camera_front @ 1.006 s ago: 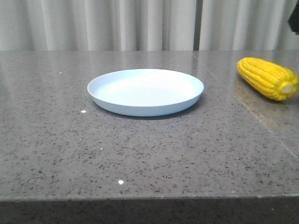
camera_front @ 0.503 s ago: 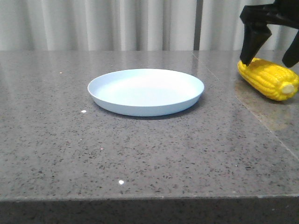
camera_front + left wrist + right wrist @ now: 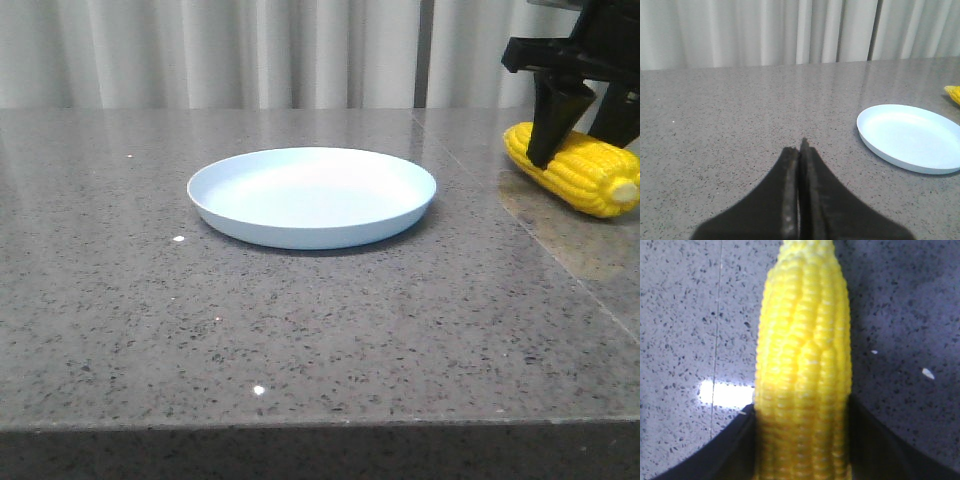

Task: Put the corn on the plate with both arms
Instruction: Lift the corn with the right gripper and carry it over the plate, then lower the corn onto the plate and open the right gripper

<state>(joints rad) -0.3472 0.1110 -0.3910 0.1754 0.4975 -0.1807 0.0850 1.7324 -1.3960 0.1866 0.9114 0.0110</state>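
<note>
Now the right gripper (image 3: 578, 150) straddles the corn (image 3: 575, 170) at the desk's (image 3: 300, 320) right edge, fingers closed on it, nothing lifted; left fingers (image 3: 790, 200) clenched empty; the plate (image 3: 312, 196) waits mid-desk.

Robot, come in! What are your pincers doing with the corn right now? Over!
Right pincer straddling corn, closed on it. Left pincer shut, empty. Corn on table, right of plate. Path unobstructed.
</note>
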